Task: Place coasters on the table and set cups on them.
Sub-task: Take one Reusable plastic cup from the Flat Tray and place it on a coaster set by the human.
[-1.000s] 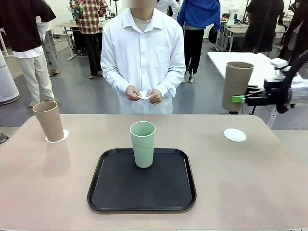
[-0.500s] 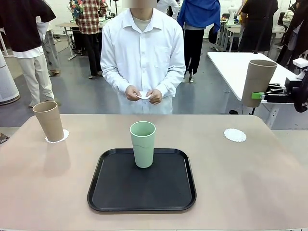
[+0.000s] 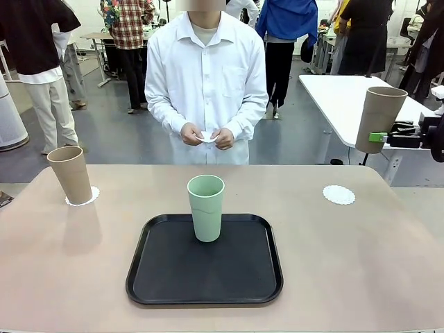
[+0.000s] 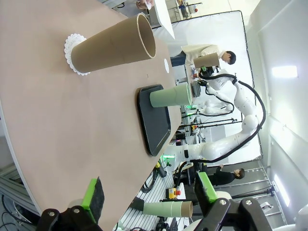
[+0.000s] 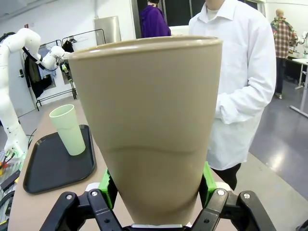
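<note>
Tan cup (image 3: pixel 380 111) is held upright, mouth up, clamped by right gripper (image 3: pixel 377 137); left gripper (image 4: pixel 149 190) is spread apart.

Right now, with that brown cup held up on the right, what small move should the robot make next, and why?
Probably swing the tan cup left and down toward the bare coaster. The right jaws grip it high in the air, and in the front view that coaster lies empty on the table, lower and to the left. The other tan cup already stands on the left coaster.
</note>
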{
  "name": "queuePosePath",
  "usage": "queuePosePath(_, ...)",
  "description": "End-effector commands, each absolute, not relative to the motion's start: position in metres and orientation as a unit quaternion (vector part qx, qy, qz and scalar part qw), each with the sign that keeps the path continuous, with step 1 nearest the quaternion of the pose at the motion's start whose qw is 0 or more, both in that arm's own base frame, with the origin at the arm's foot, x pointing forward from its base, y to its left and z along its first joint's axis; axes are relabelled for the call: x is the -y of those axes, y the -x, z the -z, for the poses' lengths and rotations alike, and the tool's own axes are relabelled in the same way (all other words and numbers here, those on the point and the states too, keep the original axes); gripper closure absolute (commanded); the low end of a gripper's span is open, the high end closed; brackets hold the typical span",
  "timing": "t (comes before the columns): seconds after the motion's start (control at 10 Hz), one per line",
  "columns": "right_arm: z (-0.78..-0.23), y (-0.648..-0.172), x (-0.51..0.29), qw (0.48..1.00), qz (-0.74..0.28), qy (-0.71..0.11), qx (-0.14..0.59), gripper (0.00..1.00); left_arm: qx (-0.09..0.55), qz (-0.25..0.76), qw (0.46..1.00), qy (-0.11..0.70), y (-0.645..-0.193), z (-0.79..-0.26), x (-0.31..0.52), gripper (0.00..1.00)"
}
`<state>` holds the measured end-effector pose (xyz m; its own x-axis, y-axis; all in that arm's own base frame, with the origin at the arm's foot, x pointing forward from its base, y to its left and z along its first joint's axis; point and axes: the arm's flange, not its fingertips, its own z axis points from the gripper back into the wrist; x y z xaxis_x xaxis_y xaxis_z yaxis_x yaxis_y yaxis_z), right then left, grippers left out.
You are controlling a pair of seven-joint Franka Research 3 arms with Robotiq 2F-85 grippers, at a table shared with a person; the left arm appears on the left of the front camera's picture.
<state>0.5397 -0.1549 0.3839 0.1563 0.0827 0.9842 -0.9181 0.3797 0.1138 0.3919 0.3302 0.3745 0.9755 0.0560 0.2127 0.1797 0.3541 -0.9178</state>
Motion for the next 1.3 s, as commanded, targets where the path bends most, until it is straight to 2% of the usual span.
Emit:
queuePosePath(0.0,-0.386,-0.543,0.145,0.638,-0.391,-0.416,0.516,0.19,0.106,0.040,0.814,0.570,-0.390,-0.377,-0.330,0.00)
queuePosePath(0.8,-0.383,-0.540,0.155,0.646,-0.387,-0.402,0.521,0.19,0.106,0.040,0.814,0.570,-0.390,-0.377,-0.330,0.00)
queuePosePath(1.2,-0.332,-0.543,0.139,0.640,-0.419,-0.393,0.510,0.19,0.106,0.040,0.814,0.570,-0.390,-0.377,-0.330,0.00)
